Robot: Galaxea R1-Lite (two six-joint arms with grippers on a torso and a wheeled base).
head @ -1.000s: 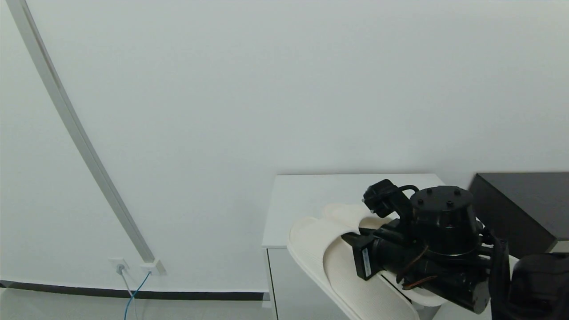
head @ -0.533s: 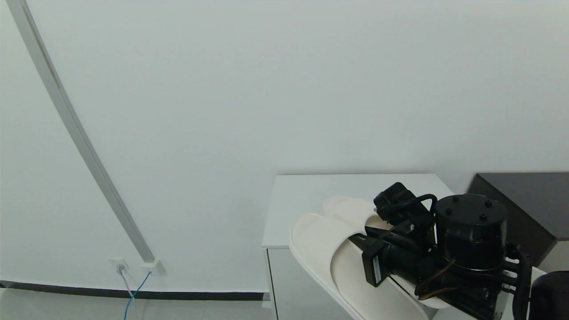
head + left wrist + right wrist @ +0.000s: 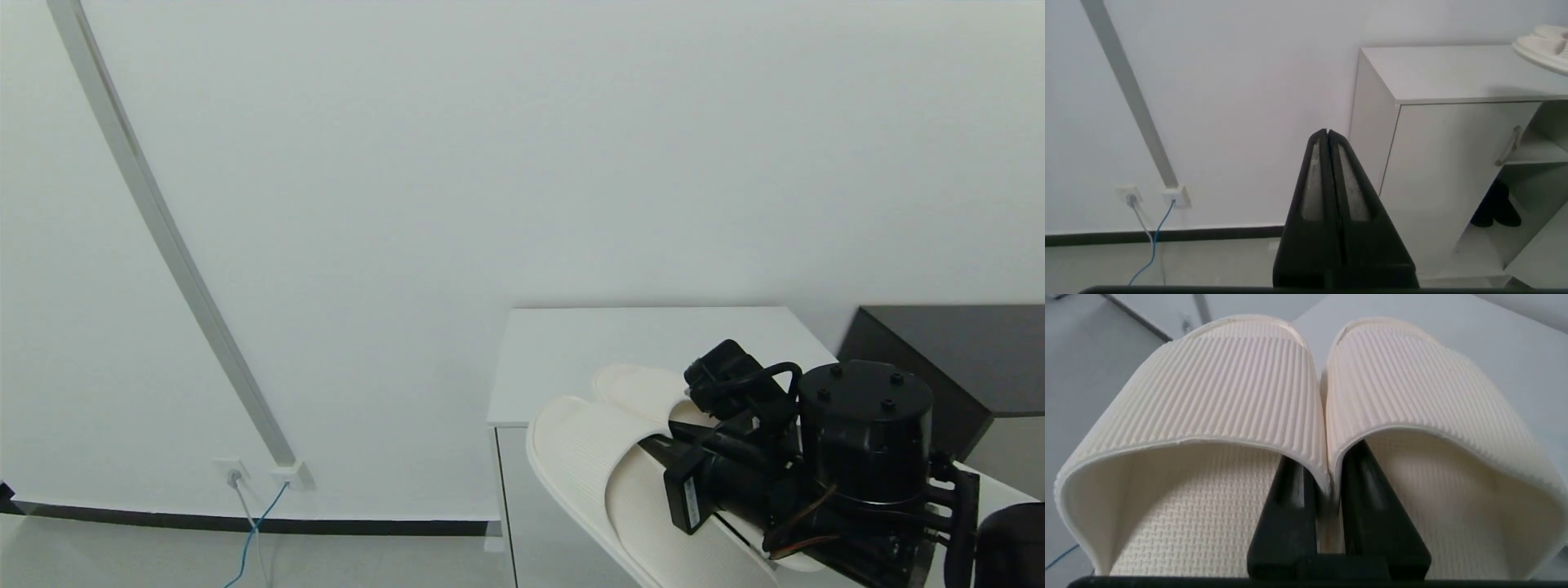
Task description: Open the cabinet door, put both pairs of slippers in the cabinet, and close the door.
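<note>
A pair of cream ribbed slippers [image 3: 1208, 392] hangs side by side in my right gripper [image 3: 1327, 478], whose fingers are shut on the two inner walls where the slippers meet. In the head view the slippers [image 3: 588, 449] are held over the front edge of the white cabinet [image 3: 645, 351], with the right gripper [image 3: 653, 447] tucked into them. My left gripper [image 3: 1328, 188] is shut and empty, out in front of the cabinet [image 3: 1445, 163]. One cabinet door with a handle [image 3: 1511, 145] is shut; beside it open shelves [image 3: 1545, 155] show.
A dark pair of shoes [image 3: 1498, 208] stands low inside the open cabinet. A dark block [image 3: 955, 359] sits right of the cabinet. A grey strip [image 3: 163, 237] runs down the wall to sockets and cables [image 3: 253, 498] near the floor.
My right arm has shifted a little to the right, carrying the slippers with it. The head camera has also moved, so the whole scene sits slightly differently.
</note>
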